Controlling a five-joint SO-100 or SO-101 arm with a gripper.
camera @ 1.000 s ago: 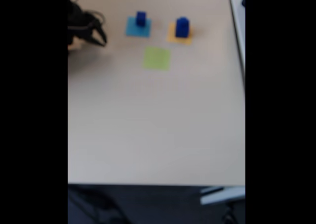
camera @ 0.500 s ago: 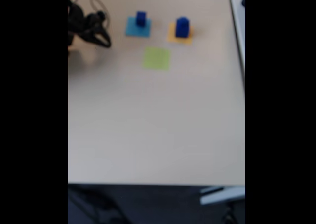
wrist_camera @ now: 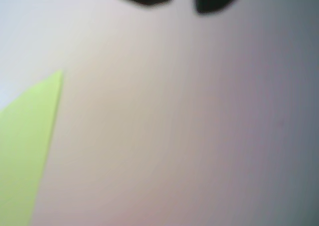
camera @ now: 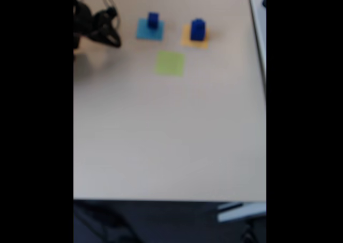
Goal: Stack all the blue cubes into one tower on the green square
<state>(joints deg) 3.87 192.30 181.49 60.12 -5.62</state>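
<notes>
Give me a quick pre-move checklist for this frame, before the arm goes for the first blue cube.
1. Green square bare and ready for the tower: ok in the fixed view.
2. Cube on the light-blue square free to grasp: ok, nothing beside it.
3. Cube on the orange-yellow square free to grasp: ok.
4. Gripper empty: ok, nothing between the tips in the wrist view.
5. Jaws parted wide enough for a cube: not ok, they are shut.
6. Gripper lined up over a cube: not ok; it sits left of the light-blue square in the fixed view.
</notes>
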